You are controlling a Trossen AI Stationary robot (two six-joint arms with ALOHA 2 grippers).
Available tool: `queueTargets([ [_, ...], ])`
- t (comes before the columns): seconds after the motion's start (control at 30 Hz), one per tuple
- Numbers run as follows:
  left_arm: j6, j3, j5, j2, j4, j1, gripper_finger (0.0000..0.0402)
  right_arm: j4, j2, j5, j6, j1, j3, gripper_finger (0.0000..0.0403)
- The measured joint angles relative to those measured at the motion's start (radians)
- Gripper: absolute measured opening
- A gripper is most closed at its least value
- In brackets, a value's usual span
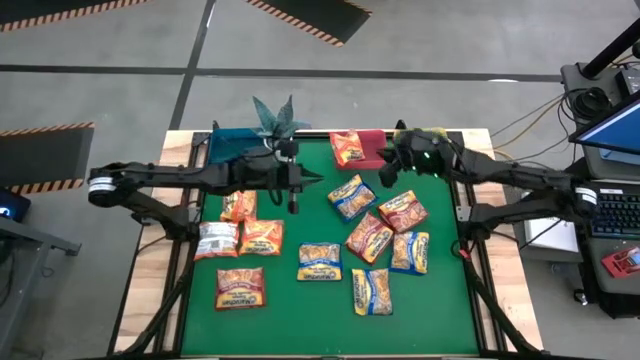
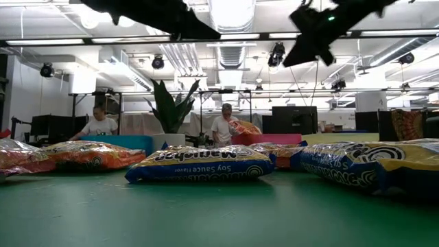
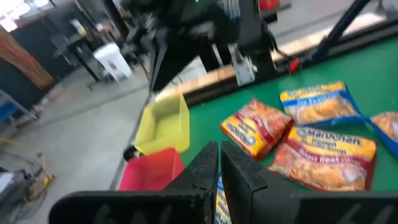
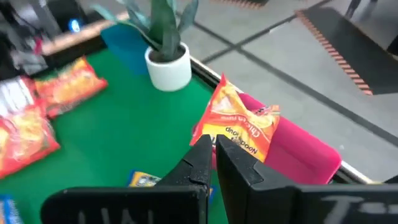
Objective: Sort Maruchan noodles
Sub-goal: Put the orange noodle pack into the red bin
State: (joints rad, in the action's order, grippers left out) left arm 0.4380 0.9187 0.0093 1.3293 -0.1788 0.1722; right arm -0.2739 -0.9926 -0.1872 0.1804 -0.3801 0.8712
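Observation:
Several Maruchan packets lie flat on the green mat: orange ones, maroon ones and blue-and-yellow ones. One orange packet leans tilted in the red bin, its upper end above the rim; it also shows in the high view. My right gripper is shut and holds nothing; it hovers high beside the red bin. My left gripper is shut and holds nothing; it hangs over the far middle of the mat, above the packets.
A blue bin and a potted plant in a white pot stand at the mat's far edge. A yellow-green bin sits right of the red one, partly under my right arm. Two people stand in the room beyond.

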Motion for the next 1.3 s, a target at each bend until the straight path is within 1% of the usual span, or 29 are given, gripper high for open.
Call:
queueTargets([
  [0.13,0.012,-0.068,0.0,-0.041,-0.065,0.001,0.0,-0.083,-0.109,0.081,-0.106,-0.085,0.139,0.0013],
  [0.3,0.024,-0.097,-0.001,-0.055,-0.066,0.003,0.0,-0.196,-0.255,0.178,-0.203,-0.183,0.29,0.0013],
  [0.4,0.033,-0.097,-0.001,-0.056,-0.069,0.007,0.0,-0.213,-0.342,0.276,-0.264,-0.237,0.368,0.0013],
  [0.53,0.06,-0.097,-0.011,-0.056,-0.068,0.019,0.0,-0.22,-0.455,0.449,-0.369,-0.297,0.44,0.0013],
  [0.63,0.074,-0.097,-0.054,-0.061,-0.067,0.023,0.0,-0.217,-0.533,0.517,-0.46,-0.33,0.486,0.0013],
  [0.73,0.076,-0.097,-0.091,-0.069,-0.065,0.024,0.0,-0.216,-0.606,0.528,-0.538,-0.351,0.515,0.0013],
  [0.83,0.076,-0.097,-0.106,-0.075,-0.064,0.024,0.0,-0.216,-0.669,0.528,-0.579,-0.365,0.542,0.0013],
  [1.1,0.075,-0.097,-0.108,-0.074,-0.061,0.03,0.0,-0.236,-0.806,0.528,-0.574,-0.372,0.633,0.0018],
  [1.2,0.074,-0.097,-0.108,-0.074,-0.061,0.032,0.0,-0.273,-0.831,0.529,-0.563,-0.373,0.669,0.0045],
  [1.3,0.073,-0.097,-0.108,-0.074,-0.061,0.034,0.0,-0.294,-0.842,0.528,-0.551,-0.373,0.685,0.0094],
])
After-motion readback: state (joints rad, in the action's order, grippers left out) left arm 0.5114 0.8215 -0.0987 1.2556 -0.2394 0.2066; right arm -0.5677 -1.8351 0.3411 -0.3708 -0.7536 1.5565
